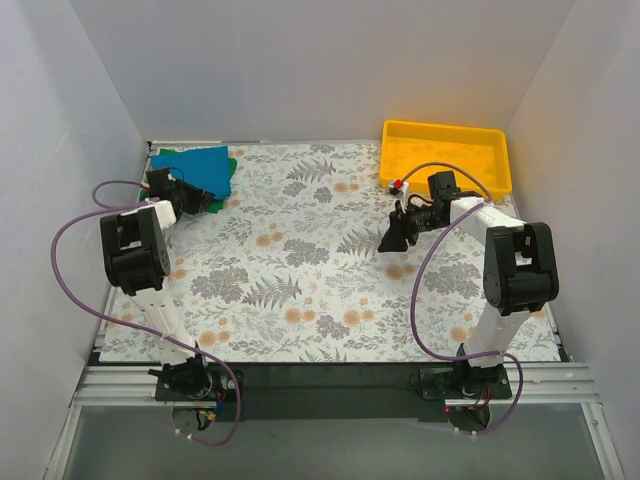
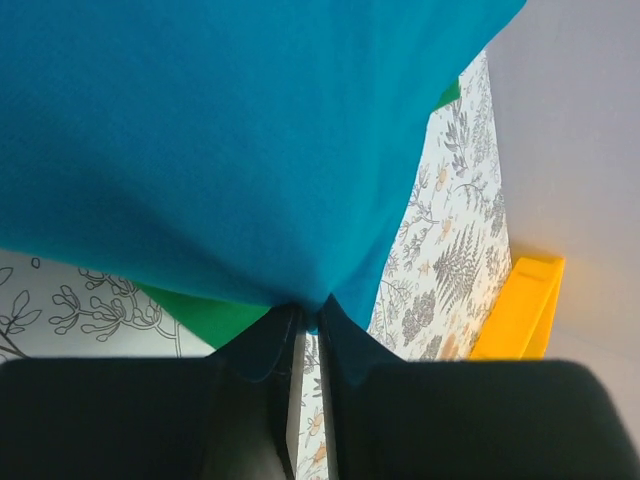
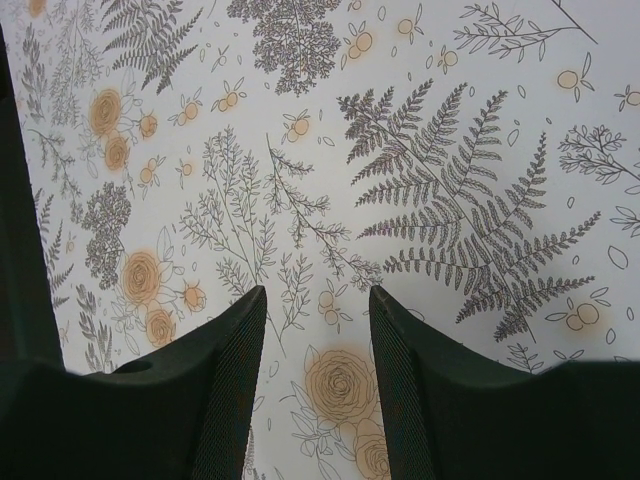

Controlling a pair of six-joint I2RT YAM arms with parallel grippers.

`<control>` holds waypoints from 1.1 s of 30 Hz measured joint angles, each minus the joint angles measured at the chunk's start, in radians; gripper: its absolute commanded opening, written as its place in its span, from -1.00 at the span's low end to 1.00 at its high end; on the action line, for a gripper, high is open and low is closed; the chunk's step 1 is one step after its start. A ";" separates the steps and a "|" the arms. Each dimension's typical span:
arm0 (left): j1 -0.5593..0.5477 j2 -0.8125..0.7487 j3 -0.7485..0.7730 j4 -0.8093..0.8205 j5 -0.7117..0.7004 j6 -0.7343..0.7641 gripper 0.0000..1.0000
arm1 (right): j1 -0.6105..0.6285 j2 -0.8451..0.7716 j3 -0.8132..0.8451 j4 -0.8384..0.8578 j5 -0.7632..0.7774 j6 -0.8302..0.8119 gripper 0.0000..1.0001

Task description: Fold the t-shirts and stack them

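The teal-blue t-shirt [image 1: 195, 165] lies folded at the far left corner of the table, on top of the bright green t-shirt [image 1: 231, 170], which shows around its edges. In the left wrist view the teal-blue t-shirt [image 2: 220, 130] fills the upper frame and the green t-shirt [image 2: 205, 315] peeks out beneath it. My left gripper [image 1: 200, 200] [image 2: 312, 315] is shut on the near edge of the teal fabric, which is pinched between its fingertips. My right gripper [image 1: 390, 240] [image 3: 317, 300] hangs open over the bare floral table cover, holding nothing.
A yellow plastic tray [image 1: 445, 135] [image 2: 520, 310] stands at the far right corner. White walls close in the table on the left, back and right. The floral table cover [image 1: 300, 270] spans the middle between the arms.
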 measured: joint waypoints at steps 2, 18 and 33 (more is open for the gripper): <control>0.001 0.000 0.006 -0.005 0.007 0.012 -0.88 | 0.000 0.000 0.000 -0.002 0.000 -0.003 0.06; 0.084 -0.023 0.069 -0.126 0.129 0.082 -0.76 | 0.000 0.000 0.000 -0.003 -0.006 -0.018 0.05; 0.107 -0.033 0.090 -0.144 0.304 0.154 -0.71 | 0.000 0.002 0.000 -0.009 -0.006 -0.021 0.06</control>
